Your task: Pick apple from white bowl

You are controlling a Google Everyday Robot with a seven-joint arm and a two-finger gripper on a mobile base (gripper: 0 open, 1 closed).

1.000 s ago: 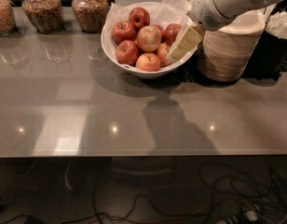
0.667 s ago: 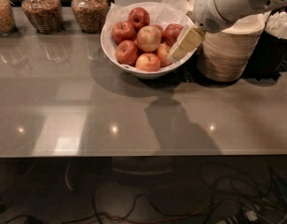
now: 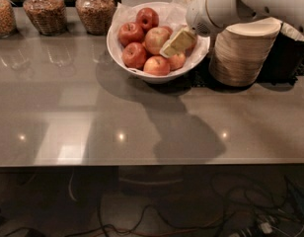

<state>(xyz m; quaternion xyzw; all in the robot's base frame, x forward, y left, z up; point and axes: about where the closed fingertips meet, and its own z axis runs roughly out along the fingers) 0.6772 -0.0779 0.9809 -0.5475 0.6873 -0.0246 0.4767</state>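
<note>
The white bowl stands at the back middle of the grey table, lined with crinkled white paper and holding several apples. The apple, the largest and palest with red streaks, lies near the bowl's middle among smaller, darker red apples. My gripper, pale yellow at the end of a white arm, reaches in from the upper right. It hangs over the bowl's right half, just right of the pale apple and close to it. It hides part of the apples beneath it.
A stack of beige disposable bowls stands right of the white bowl, with a dark container to the right of it. Three glass jars of grain line the back left. The table's front edge runs across; cables lie on the floor below.
My gripper has moved left, from the bowl's right rim to over its right half, closer to the pale apple. The apples and bowl have not moved.
</note>
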